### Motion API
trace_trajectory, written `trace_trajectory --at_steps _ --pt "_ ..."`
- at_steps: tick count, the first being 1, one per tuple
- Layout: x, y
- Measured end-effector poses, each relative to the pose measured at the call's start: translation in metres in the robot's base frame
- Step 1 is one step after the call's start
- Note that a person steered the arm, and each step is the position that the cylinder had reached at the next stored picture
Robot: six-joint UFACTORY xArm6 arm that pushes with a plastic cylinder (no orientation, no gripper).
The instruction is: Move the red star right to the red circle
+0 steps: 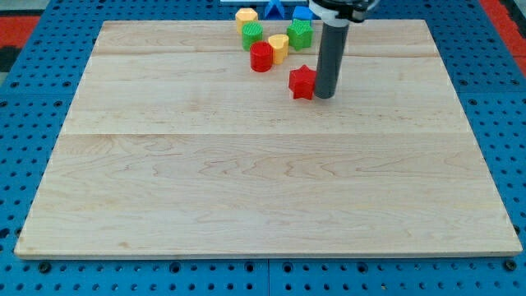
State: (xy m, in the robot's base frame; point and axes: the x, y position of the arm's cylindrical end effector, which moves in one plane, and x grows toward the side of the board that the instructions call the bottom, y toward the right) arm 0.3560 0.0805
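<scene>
Where wood grain shows, my tip (pixel 325 96) touches the red star (pixel 302 82)

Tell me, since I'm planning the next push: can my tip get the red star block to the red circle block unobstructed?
Probably yes. My tip stands against the right side of the red star block, and bare wooden board separates it from the red circle block up-left.

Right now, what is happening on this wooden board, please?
My tip stands against the red star, on the star's right side in the view. The red circle lies a little up and to the view's left of the star, beside yellow and green blocks. The star does not touch the circle yet. Blue blocks sit at the board's top edge.
</scene>
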Motion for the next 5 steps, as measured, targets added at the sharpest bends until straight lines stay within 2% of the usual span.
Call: trace_trajectory --at_steps 2,3,4,5 --pt "-0.038 -0.05" --pt "-0.016 -0.042" --pt "0.008 -0.062" --pt "-0.014 -0.066"
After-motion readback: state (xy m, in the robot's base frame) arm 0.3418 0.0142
